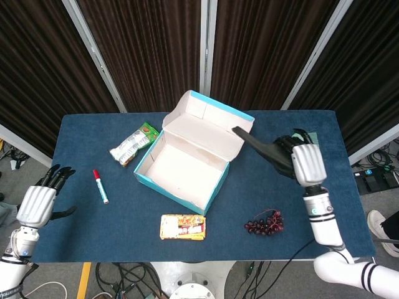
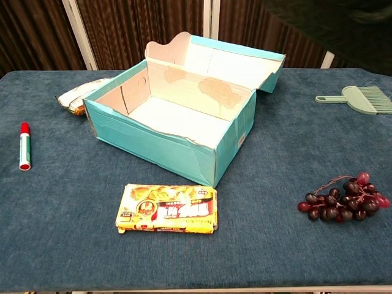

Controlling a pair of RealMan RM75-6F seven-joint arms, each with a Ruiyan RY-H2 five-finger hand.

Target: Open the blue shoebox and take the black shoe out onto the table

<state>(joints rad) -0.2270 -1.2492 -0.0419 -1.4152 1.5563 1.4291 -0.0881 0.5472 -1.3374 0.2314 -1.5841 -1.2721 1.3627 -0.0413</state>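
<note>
The blue shoebox [image 1: 187, 163] stands open in the middle of the table, lid tipped back, and its inside [image 2: 177, 119] is empty. My right hand [image 1: 305, 162] grips the black shoe [image 1: 265, 148] in the air over the table to the right of the box, toe pointing toward the lid. In the chest view the shoe [image 2: 346, 27] is a dark shape filling the top right corner; the right hand itself does not show there. My left hand [image 1: 36, 204] hovers by the table's left edge with fingers apart, holding nothing.
A red-capped marker [image 1: 100, 186] and a snack bag [image 1: 133, 145] lie left of the box. A yellow packet [image 2: 166, 209] lies in front of it. Grapes [image 2: 343, 205] sit at the front right, a green brush [image 2: 358, 99] at the back right.
</note>
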